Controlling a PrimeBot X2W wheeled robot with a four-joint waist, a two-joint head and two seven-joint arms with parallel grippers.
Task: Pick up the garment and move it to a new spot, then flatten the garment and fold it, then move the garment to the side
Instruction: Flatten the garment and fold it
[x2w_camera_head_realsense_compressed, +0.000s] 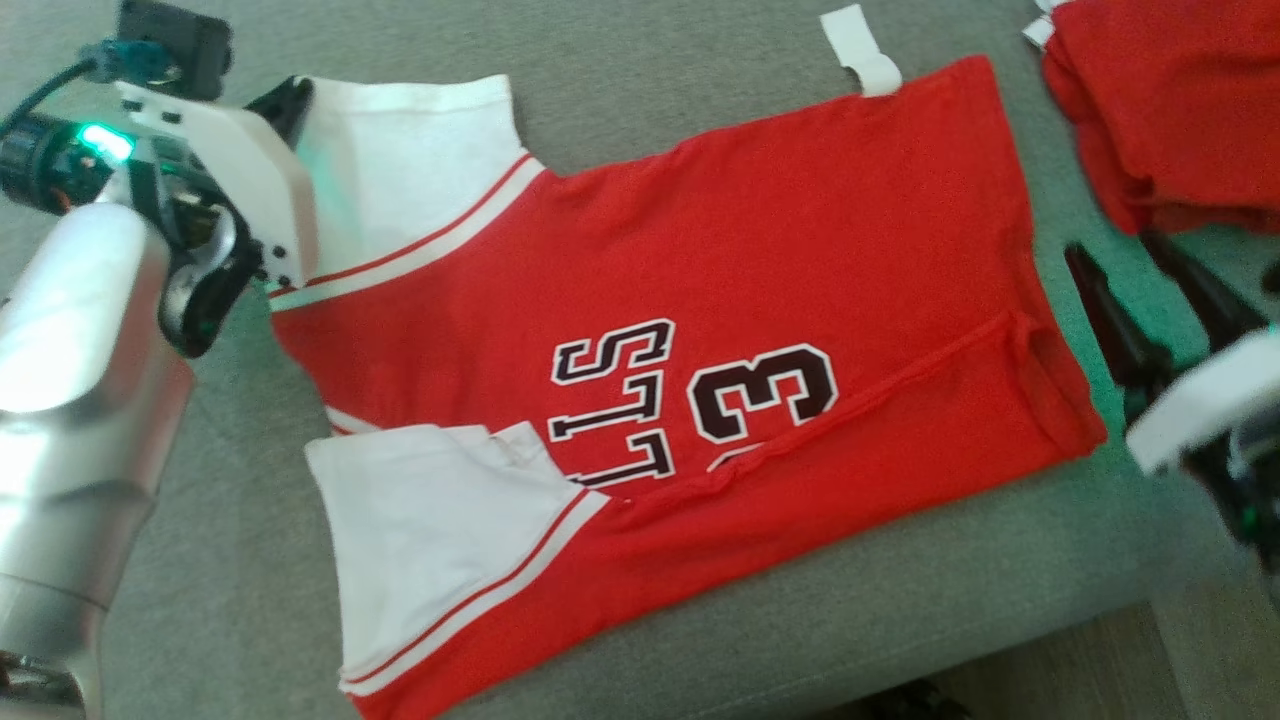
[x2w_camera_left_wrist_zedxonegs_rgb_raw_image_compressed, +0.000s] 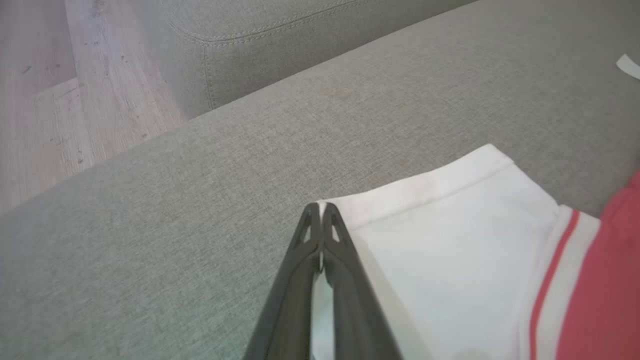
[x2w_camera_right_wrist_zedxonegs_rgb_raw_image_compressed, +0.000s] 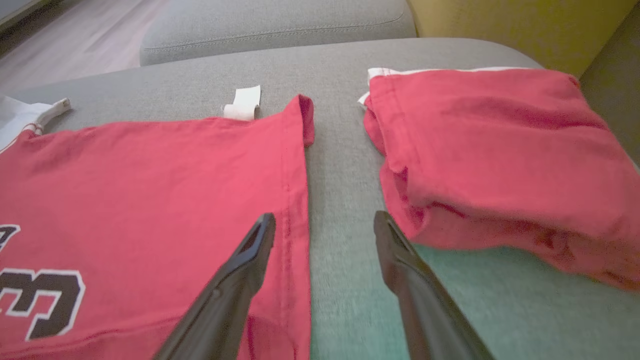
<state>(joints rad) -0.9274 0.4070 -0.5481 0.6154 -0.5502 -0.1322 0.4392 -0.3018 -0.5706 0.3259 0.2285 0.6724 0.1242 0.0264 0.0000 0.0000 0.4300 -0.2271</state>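
The garment (x2w_camera_head_realsense_compressed: 760, 250) is a red jersey with white sleeves and dark "LLS 3" lettering. It lies spread on the grey sofa cushion (x2w_camera_head_realsense_compressed: 200, 560), with its near edge folded over. My left gripper (x2w_camera_head_realsense_compressed: 292, 95) is at the far white sleeve. In the left wrist view its fingers (x2w_camera_left_wrist_zedxonegs_rgb_raw_image_compressed: 320, 215) are shut on the corner of that sleeve (x2w_camera_left_wrist_zedxonegs_rgb_raw_image_compressed: 450, 240). My right gripper (x2w_camera_head_realsense_compressed: 1112, 248) hovers open at the jersey's hem on the right. In the right wrist view the right gripper (x2w_camera_right_wrist_zedxonegs_rgb_raw_image_compressed: 324, 216) has one finger over the hem (x2w_camera_right_wrist_zedxonegs_rgb_raw_image_compressed: 295, 200) and the other over bare cushion.
A second red garment (x2w_camera_head_realsense_compressed: 1170, 110) lies bunched at the far right, close to my right gripper, and is visible as a red pile (x2w_camera_right_wrist_zedxonegs_rgb_raw_image_compressed: 500, 160). A white tag (x2w_camera_head_realsense_compressed: 860, 50) sits beyond the jersey. The cushion's front edge (x2w_camera_head_realsense_compressed: 1100, 640) drops to wooden floor (x2w_camera_left_wrist_zedxonegs_rgb_raw_image_compressed: 50, 100).
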